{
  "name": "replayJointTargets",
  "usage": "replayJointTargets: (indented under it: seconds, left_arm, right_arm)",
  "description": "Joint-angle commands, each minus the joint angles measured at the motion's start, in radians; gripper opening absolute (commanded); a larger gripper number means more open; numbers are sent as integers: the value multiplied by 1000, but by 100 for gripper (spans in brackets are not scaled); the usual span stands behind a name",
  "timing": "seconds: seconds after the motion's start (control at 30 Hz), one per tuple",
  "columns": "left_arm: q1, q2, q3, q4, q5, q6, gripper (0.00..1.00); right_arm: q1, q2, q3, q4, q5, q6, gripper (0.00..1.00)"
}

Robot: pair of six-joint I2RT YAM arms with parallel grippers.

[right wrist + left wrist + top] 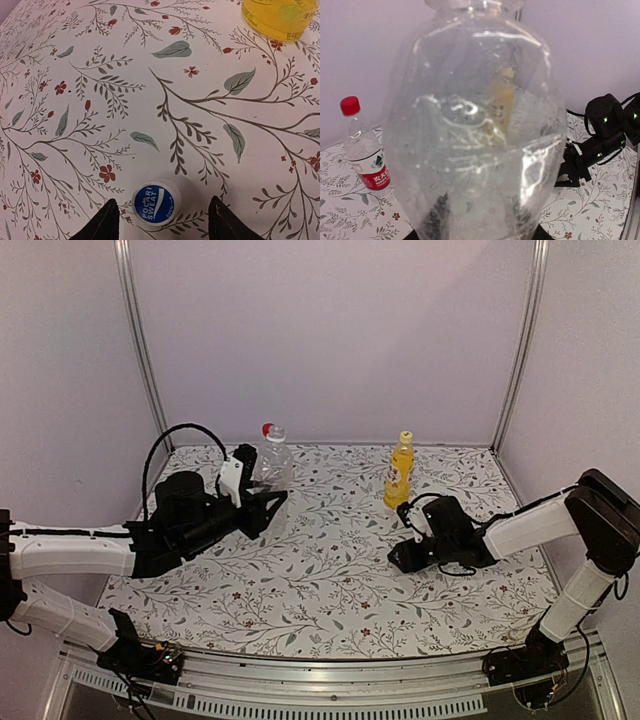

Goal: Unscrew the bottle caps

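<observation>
Right wrist view: right gripper point(163, 210) spread around the blue cap point(156, 202) lying on the table point(280, 210); left gripper point(262, 508) pinches the uncapped clear bottle point(272, 472), holding it up above the table.

We see a white tablecloth point(320, 585) printed with grey-green branches and small red flowers, enclosed by plain pale lilac walls point(330, 340), with aluminium posts point(140, 340) at both back corners. Even, soft light.
</observation>
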Motion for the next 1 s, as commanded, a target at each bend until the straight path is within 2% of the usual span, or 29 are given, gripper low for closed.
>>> replayJointTargets:
  seconds: [0.0, 0.2, 0.3, 0.47, 0.67, 0.8, 0.97]
  left_arm:
    - [33, -14, -61, 89, -56, -3, 40]
    - [61, -18, -144, 209, -90, -17, 42]
    - [69, -14, -167, 253, -3, 24, 44]
    - [63, 33, -150, 245, 221, 57, 44]
    - [40, 62, -132, 263, 253, 53, 44]
    - [13, 93, -100, 244, 245, 75, 45]
    - [-19, 128, -66, 226, 208, 97, 45]
  right_arm:
    - [12, -100, 28, -82, 26, -13, 63]
    - [102, -183, 211, -207, 113, -94, 74]
    - [137, -200, 307, -245, 81, -121, 77]
    - [158, -221, 477, -225, -137, -133, 85]
    - [178, -153, 718, -298, -274, -109, 94]
    - [200, -80, 832, -340, -285, -102, 96]
    - [239, 2, 913, -399, -251, -107, 92]
